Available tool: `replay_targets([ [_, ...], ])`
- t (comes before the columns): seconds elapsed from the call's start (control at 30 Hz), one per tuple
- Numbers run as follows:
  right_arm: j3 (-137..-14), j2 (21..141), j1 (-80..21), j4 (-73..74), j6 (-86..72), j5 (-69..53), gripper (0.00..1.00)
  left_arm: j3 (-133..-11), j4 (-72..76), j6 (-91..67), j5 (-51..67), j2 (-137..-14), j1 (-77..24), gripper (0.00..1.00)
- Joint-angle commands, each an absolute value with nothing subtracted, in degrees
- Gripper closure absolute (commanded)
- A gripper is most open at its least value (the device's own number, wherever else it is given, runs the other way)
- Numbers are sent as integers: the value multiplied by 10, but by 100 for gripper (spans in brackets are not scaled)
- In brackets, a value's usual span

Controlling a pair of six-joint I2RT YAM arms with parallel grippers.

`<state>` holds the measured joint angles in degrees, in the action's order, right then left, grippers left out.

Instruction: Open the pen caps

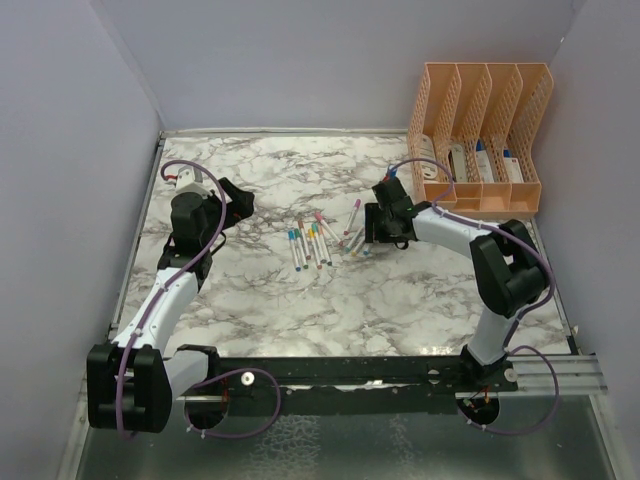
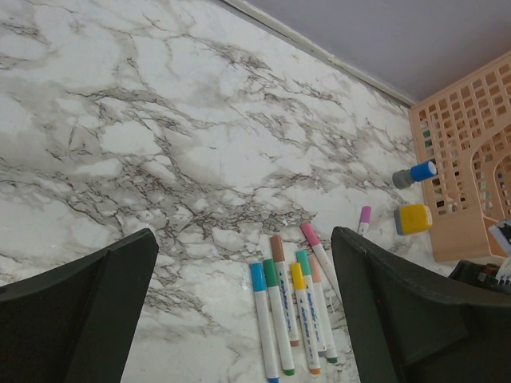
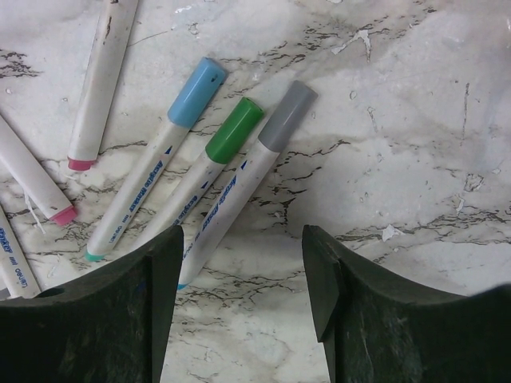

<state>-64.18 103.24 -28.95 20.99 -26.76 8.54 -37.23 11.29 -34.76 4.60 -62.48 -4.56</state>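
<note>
While the right gripper (image 3: 239,295) is hovering partly open and empty, the grey-capped pen (image 3: 239,187) is lying just ahead, its barrel end nearest the jaws and its cap (image 3: 287,116) pointing away on a slant. The left gripper (image 2: 243,319) is gaping empty, farther from the pens.

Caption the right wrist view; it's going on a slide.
Open right gripper over three capped pens: blue cap, green cap, grey cap.

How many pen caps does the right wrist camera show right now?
3, side by side ahead of the right hand: light-blue cap left, green cap middle, grey cap right. Other pens at left run out of frame, so more caps may be hidden.
</note>
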Motion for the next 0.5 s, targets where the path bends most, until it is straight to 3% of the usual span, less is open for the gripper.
replay_targets([
  [0.0, -647, 1038, -290, 205, -266, 83, 40, -366, 122, -342, 55, -624, -43, 7],
  [0.27, -642, 1046, -290, 205, -263, 81, 42, -366, 125, -345, 57, -628, -43, 7],
  [0.47, -643, 1044, -290, 192, -269, 54, 36, -364, 123, -346, 56, -626, -43, 7],
])
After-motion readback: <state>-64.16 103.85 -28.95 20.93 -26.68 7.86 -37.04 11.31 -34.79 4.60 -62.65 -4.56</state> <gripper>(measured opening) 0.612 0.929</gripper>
